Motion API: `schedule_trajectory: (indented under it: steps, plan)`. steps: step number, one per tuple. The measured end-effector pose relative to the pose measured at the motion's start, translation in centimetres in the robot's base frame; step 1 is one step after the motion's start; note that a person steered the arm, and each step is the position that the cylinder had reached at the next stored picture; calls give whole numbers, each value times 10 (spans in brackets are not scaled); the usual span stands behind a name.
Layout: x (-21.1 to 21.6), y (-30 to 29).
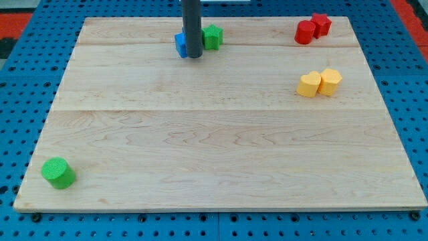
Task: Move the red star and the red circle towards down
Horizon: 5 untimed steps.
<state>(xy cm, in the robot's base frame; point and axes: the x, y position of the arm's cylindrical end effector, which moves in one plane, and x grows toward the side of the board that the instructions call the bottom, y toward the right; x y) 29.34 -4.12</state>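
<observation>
The red circle and the red star touch each other at the board's top right corner, the star to the right and slightly higher. My tip rests on the board near the top centre, far to the left of both red blocks. It stands just in front of a blue block, partly hidden by the rod, with a green star just to its right.
Two yellow blocks sit side by side below the red pair on the right. A green cylinder lies at the bottom left corner. The wooden board sits on a blue pegboard.
</observation>
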Motion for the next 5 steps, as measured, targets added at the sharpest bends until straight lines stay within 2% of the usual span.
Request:
schedule_trajectory:
  steps: [1,2,3,4,5]
  plan:
    - [0,4]
    - [20,55]
    - [15,169]
    - [-18,275]
    - [-74,342]
